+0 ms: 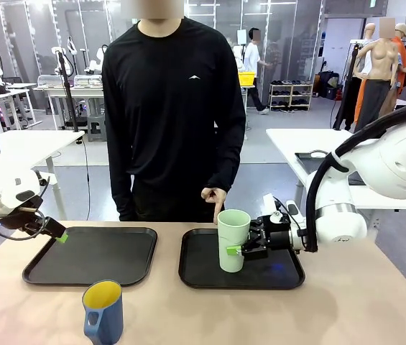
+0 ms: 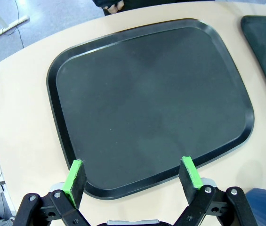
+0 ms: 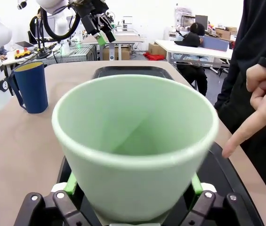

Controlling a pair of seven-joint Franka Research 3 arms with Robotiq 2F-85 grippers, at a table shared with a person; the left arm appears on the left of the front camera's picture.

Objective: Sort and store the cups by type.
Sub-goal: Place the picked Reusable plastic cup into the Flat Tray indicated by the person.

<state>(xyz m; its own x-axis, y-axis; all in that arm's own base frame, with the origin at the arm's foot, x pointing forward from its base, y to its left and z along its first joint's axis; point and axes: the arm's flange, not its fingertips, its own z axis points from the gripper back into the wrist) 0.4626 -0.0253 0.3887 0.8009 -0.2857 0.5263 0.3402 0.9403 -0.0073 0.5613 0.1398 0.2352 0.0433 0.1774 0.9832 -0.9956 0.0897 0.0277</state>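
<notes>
The pale mint-green tumbler stands upright on the right black tray. My right gripper is shut on its lower half. In the right wrist view the tumbler sits between the green pads, its inside empty. The dark blue mug with a yellow inside stands on the bare table near the front edge, left of centre, and appears far left in the right wrist view as well. My left gripper hangs open over the near-left edge of the left tray, jaws wide.
The left black tray holds nothing. A person in black stands at the far side, and one hand points a finger down at the right tray. A corner of the right tray shows in the left wrist view.
</notes>
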